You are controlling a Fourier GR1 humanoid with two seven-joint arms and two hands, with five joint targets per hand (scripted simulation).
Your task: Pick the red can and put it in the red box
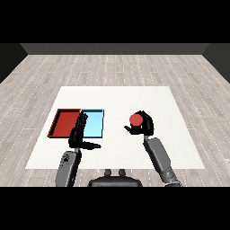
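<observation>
One red can (135, 119) sits clasped in the right hand's (144, 126) curled fingers, toward the tabletop's right edge, while the red tray (63, 123) lies leftward (beyond the light blue tray (95, 124)), nearer the straight-fingered left hand (79, 134).

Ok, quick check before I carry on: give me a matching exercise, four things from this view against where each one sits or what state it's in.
Things:
1. red can
2. red tray
3. light blue tray
4. left robot hand

Places or states:
A. leftmost on the table, nothing in it
B. fingers straight, over the line where the two trays meet
C. held in the curled right robot hand, right of both trays
D. between the red tray and the can

Pairs: 1-C, 2-A, 3-D, 4-B
</observation>
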